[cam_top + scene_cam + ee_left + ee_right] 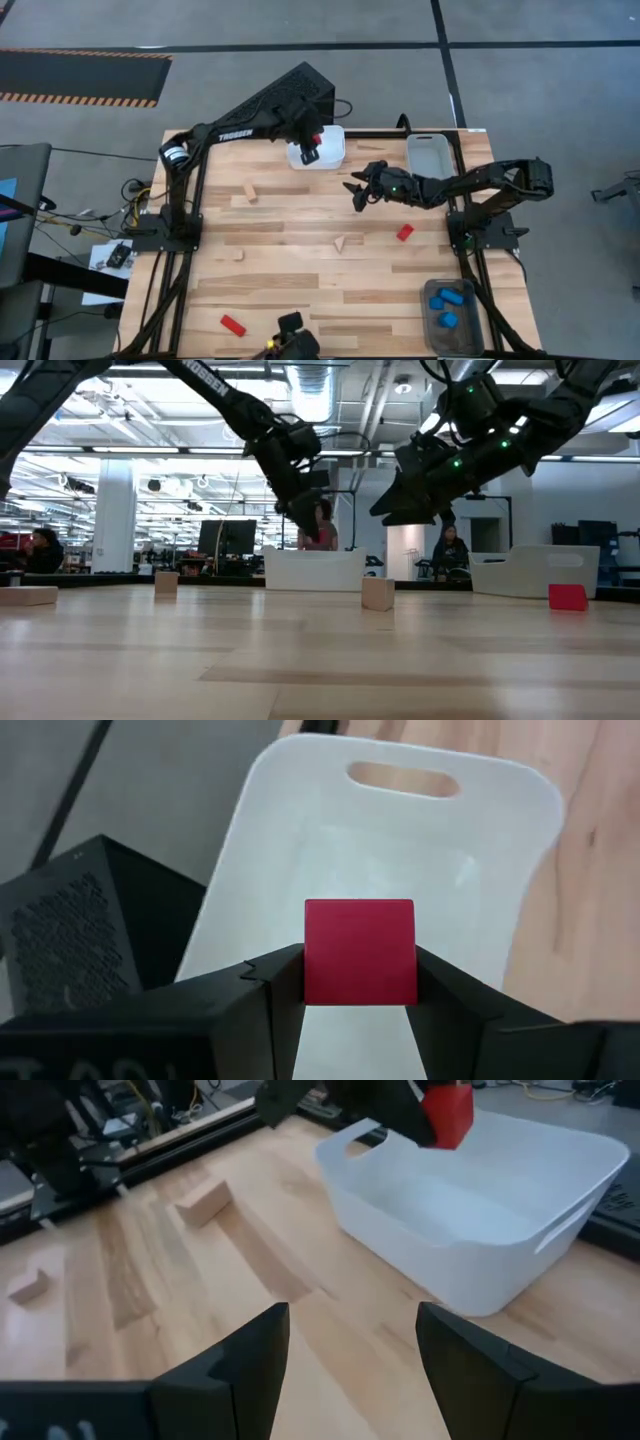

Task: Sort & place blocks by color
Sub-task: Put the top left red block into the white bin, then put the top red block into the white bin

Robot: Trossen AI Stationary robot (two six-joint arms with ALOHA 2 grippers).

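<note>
A red block (pixel 359 952) sits pinched in the left gripper (pixel 359 982) above the white bin (pixel 400 850); the right gripper (pixel 352 1342), fingers spread, hovers mid-desk.

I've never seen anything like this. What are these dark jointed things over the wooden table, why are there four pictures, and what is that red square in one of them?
They are two robot arms sorting small blocks by colour. One picture looks straight down on the table, one looks level across it, and two come from cameras on the arms' wrists. The left gripper hangs over the white bin, pinching a red block: that is your red square, seen between its own dark fingers. The right gripper is open and empty, above the table's middle. Loose on the wood lie more red blocks and pale wooden blocks. A grey bin near one corner already holds blue blocks, and a light grey bin sits beside the white one.
</note>
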